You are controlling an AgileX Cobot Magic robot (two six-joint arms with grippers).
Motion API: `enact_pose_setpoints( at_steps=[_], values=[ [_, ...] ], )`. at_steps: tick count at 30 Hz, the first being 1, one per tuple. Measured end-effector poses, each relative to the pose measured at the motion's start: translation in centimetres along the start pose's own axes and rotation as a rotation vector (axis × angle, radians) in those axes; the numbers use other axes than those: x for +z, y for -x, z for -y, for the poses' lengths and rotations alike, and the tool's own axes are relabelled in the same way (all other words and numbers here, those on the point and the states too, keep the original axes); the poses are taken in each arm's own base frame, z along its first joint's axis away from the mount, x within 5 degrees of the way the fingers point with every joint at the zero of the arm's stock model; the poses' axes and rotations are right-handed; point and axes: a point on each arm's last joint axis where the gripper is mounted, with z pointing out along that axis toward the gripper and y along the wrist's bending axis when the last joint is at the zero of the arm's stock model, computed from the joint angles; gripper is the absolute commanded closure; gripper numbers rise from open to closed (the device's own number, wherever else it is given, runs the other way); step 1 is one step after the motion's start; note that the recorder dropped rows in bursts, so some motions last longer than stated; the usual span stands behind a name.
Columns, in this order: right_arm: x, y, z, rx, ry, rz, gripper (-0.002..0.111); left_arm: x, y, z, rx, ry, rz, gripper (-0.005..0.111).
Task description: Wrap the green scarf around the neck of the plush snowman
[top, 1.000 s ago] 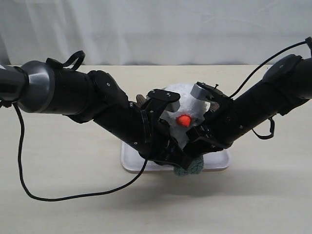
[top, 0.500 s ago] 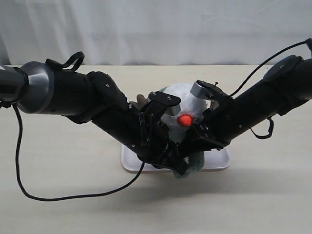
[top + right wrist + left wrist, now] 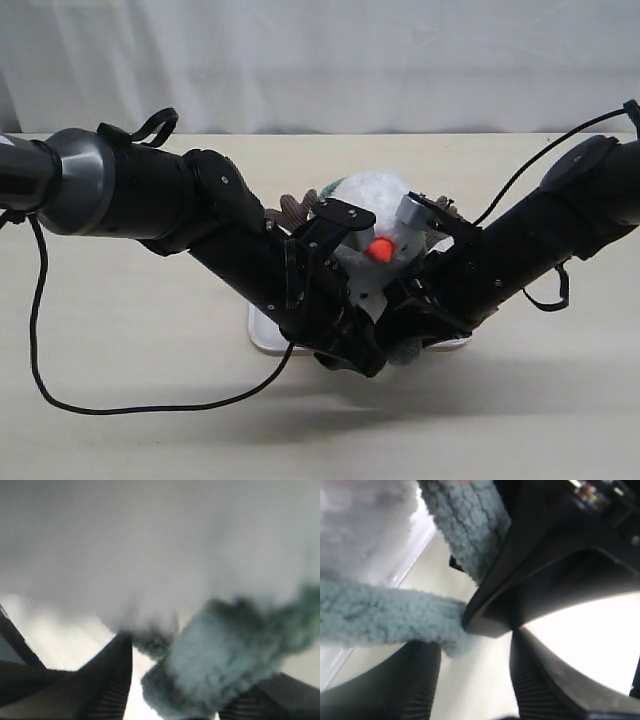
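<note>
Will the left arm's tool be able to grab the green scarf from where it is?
Probably yes: the left tool is open, and an end of the green scarf lies just ahead of it, with nothing between.

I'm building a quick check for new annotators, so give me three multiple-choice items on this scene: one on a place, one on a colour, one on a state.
1. The plush snowman sits on: A) a white tray B) a wire basket C) a folded towel.
2. Its nose is: A) blue B) orange C) black.
3. The left hand is: A) shut tight B) open C) out of view.

Answers:
1 A, the tray's rim shows beneath the two arms.
2 B, it is bright orange in the exterior view.
3 B, bare table shows between its fingers, and the green scarf end lies beside one, unclamped.
</note>
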Motion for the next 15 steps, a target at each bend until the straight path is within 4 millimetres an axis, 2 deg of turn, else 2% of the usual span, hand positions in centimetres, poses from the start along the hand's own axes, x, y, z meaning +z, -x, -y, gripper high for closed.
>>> enact_pose_setpoints(
  at_steps=[9,15],
  values=[
    [0.7,-1.7,0.1,0.044,0.028,-0.083,0.064,0.0,-0.4,0.0,0.026,0.002,-0.043,0.065],
    [0.6,-2.5,-0.5,0.074,0.097,-0.166,0.064,0.0,-0.8,0.2,0.034,-0.020,-0.085,0.065]
  ],
)
